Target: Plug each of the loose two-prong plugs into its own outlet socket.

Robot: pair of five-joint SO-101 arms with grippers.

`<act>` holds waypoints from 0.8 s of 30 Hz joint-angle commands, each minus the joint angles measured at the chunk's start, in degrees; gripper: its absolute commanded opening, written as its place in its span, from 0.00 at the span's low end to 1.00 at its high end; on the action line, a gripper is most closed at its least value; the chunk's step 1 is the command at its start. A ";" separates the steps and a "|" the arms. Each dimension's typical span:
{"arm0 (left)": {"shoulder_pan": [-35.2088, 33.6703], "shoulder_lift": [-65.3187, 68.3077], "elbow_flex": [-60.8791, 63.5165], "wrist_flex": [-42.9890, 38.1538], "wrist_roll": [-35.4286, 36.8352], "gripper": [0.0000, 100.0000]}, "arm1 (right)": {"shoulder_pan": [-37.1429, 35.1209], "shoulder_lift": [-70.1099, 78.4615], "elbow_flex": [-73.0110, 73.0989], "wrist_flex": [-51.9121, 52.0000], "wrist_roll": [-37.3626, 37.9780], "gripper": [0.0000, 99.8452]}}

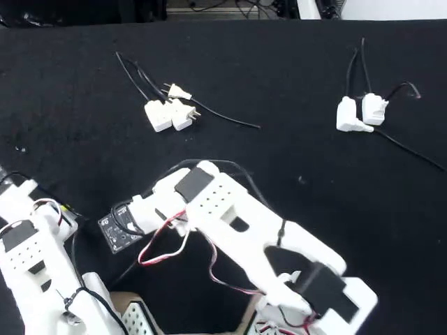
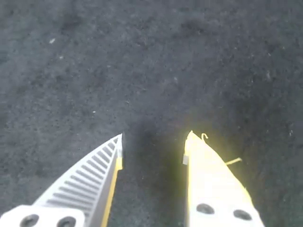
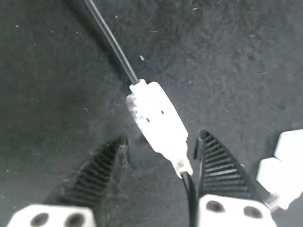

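My right gripper (image 3: pixel 163 139) is open, its fingers on either side of a white elongated plug piece (image 3: pixel 156 118) that lies on the black cloth with a black cord (image 3: pixel 106 40) at its far end. More white plug bodies (image 3: pixel 284 165) lie close beside it. In the high view the right arm (image 1: pixel 209 202) stretches over the table's middle and covers that piece. One cluster of white sockets and a two-prong plug (image 1: pixel 171 112) lies at the back left, another white pair (image 1: pixel 360 112) at the back right. My left gripper (image 2: pixel 155 137) is open over bare cloth.
The black cloth (image 1: pixel 279 70) covers the whole table. Thin black cords (image 1: pixel 223 118) trail from both clusters. The left arm (image 1: pixel 31 244) sits at the front left edge. Red and white wires (image 1: pixel 164 251) hang from the right arm.
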 commanded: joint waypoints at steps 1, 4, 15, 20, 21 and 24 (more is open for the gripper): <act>-3.30 -1.05 -3.65 -2.29 2.55 0.22 | 0.70 3.12 -3.38 -1.41 0.97 0.22; -5.93 -1.05 -3.65 -3.16 5.10 0.22 | 0.79 5.67 -4.00 -1.67 2.64 0.22; -7.87 -1.05 -4.18 -3.60 6.42 0.22 | 0.97 10.86 -6.46 -1.85 8.70 0.22; -7.87 -1.05 -4.18 -3.60 6.42 0.22 | 2.55 14.55 -9.45 -1.85 8.79 0.22; -7.87 -1.05 -4.18 -3.60 6.42 0.22 | 2.90 15.60 -9.98 -1.85 8.79 0.22; -7.87 -1.05 -4.18 -3.52 6.42 0.22 | 3.87 18.51 -10.77 -1.67 9.49 0.22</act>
